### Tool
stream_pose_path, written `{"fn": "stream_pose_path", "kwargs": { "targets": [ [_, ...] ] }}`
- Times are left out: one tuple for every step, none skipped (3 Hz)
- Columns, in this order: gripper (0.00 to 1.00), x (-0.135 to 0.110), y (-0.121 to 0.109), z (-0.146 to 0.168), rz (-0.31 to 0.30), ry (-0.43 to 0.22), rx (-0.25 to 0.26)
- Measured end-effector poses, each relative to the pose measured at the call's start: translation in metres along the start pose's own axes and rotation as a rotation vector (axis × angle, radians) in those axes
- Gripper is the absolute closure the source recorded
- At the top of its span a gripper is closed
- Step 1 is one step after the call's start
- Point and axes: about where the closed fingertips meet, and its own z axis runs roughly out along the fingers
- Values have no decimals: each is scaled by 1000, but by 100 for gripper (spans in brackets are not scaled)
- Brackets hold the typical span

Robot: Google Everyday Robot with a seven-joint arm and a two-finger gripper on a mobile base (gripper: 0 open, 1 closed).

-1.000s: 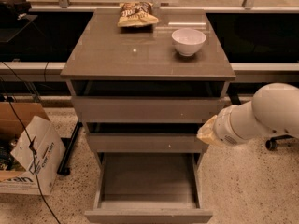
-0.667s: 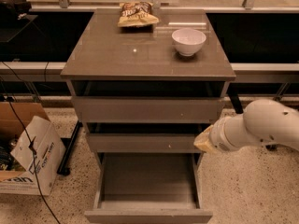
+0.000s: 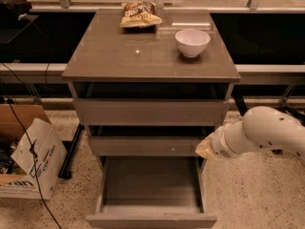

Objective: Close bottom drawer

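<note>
Since ~1 s ago my arm [image 3: 264,130] has dropped and slid a bit inward. The gripper [image 3: 205,150] is now level w/ the middle drawer front [image 3: 143,146], at its near corner. Before, it hung higher, approx. level w/ the top edge of the middle drawer front. Nothing else has shifted: drawers, bowl [image 3: 192,42] and chip bag [image 3: 139,14] on the counter [image 3: 119,61], all far above the gripper, sit as they did.

Progress: closing hasn't started, as far as I can judge. The bottom drawer [image 3: 151,220] is pulled right out, its box open, lying below the gripper and off to the side away from my arm. Its front panel is the lowest thing in view, well apart from the gripper, so no contact w/ it yet. What's left is basically everything: bring the gripper down in front of that panel, then push it in until it lines up w/ the two fronts above.

Hard to make out:
- Gripper state: can't tell. It shows only as a pale yellowish lump at the arm's end.
- Can't tell whether the gripper touches the middle front's corner or is just beside it.
- The bottom drawer's front is cut off at the frame's lower edge, so its full face isn't visible.
- The drawer's inside looks empty, but it's dim and the part just behind the front panel is hidden.
- My arm runs out of frame on the far side of the gripper.
</note>
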Motion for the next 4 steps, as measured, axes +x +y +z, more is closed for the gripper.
{"fn": "stream_pose_path", "kwargs": {
  "targets": [
    [100,26,8,30,16,27,-30],
    [100,53,21,60,51,16,-79],
    [100,81,37,90,110,6,-137],
    [100,106,55,121,158,2,-171]
  ]
}}
